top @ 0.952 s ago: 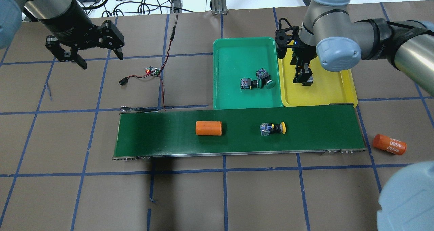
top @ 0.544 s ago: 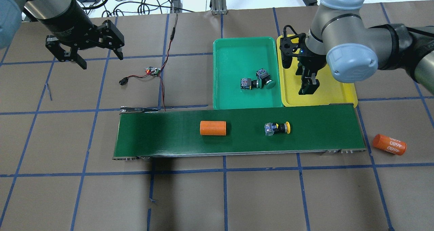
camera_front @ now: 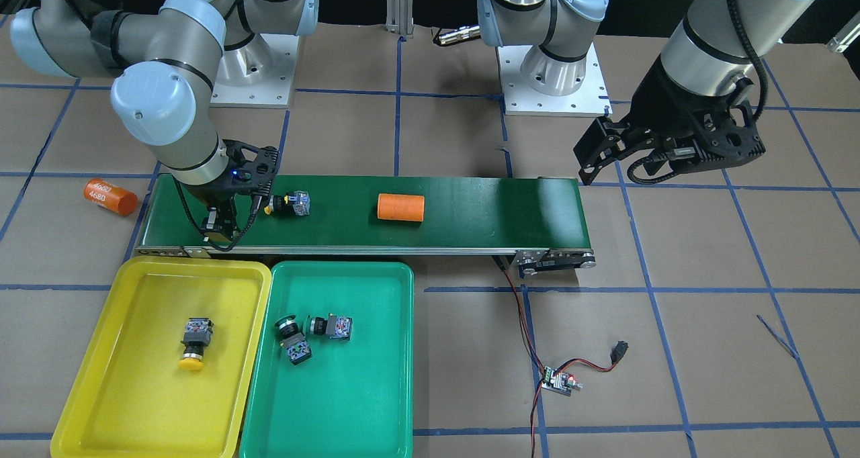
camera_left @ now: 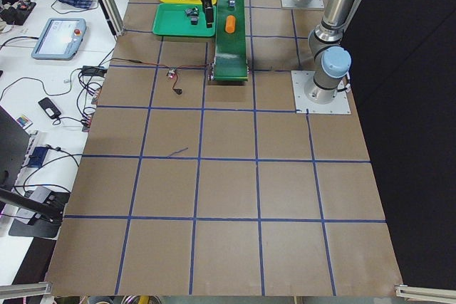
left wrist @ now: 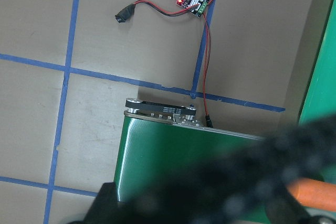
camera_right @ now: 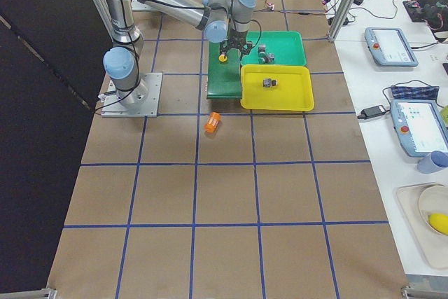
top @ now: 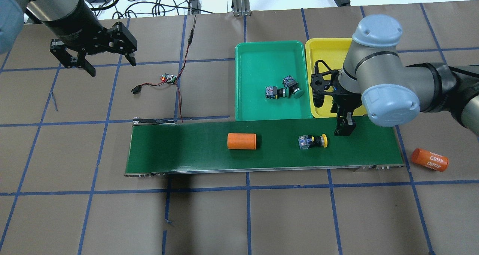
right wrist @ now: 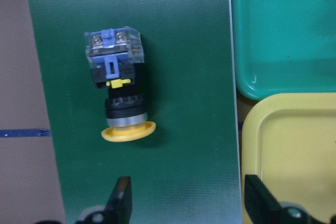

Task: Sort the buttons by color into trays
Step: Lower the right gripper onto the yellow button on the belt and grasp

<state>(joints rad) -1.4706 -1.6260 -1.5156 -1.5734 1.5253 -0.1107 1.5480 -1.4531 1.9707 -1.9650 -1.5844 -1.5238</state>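
Right gripper (top: pixel 344 129), fingers apart and empty, hung centre-right just beside yellow-capped push-button switch (top: pixel 313 141) on dark green conveyor belt (top: pixel 179 150). Orange cylinder (top: pixel 241 141) lay well apart. Left gripper (top: pixel 112 68), upper left, fingers apart.

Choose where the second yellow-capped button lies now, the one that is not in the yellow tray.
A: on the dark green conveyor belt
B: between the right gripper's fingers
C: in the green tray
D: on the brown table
A: the yellow-capped button lies on its side on the conveyor belt, and the open right gripper is near its cap without holding it.
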